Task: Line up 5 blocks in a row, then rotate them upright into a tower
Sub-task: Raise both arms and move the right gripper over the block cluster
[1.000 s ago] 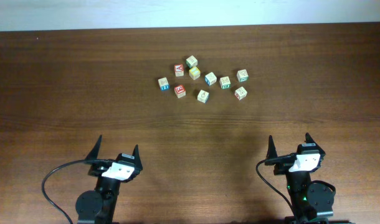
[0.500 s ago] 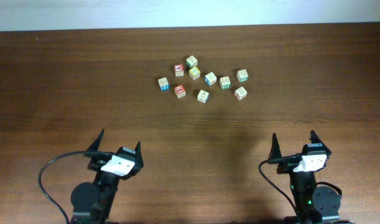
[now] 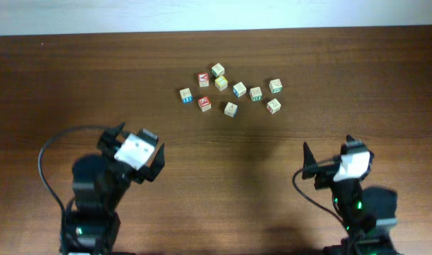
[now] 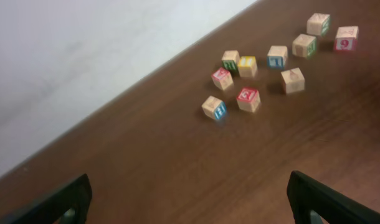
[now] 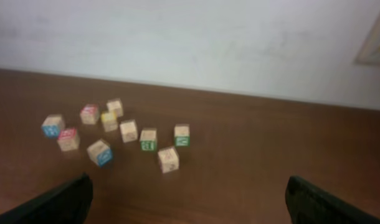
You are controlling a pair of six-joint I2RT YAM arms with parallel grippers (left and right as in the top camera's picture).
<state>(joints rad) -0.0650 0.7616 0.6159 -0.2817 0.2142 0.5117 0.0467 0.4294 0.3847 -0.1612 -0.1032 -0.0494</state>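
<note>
Blocks (image 3: 239, 89) lie on the far half of the desk (image 3: 60, 85), well apart from both pincers.

Left pincer (image 3: 138, 145): jaws spread fully wide, holding nothing. Its black, tapered fingers (image 4: 62, 202) frame only bare desk in the left wrist view. It hangs over the near left part of the desk, turned at a slant to the desk edges. A black cable (image 3: 44, 159) loops beside its arm.

Right pincer (image 3: 329, 152): jaws equally wide and empty, over the near right part of the desk, fingers pointing toward the far edge.

Beyond them, ten small cubes of pale wood, square-edged, with printed faces framed in red, blue or green, form a loose cluster. Its long axis runs parallel to the far edge, about midway between the left and right edges. Each cube sits flat on one face, turned at its own angle.

A yellow-green cube (image 3: 221, 83) sits in the left part of the cluster, just beside a red-framed and a green-framed cube; whether they touch cannot be told. The others stand singly with gaps between them.

The desk is dark brown with fine grain running left to right. A plain pale wall (image 5: 177, 37) rises behind the far edge.
</note>
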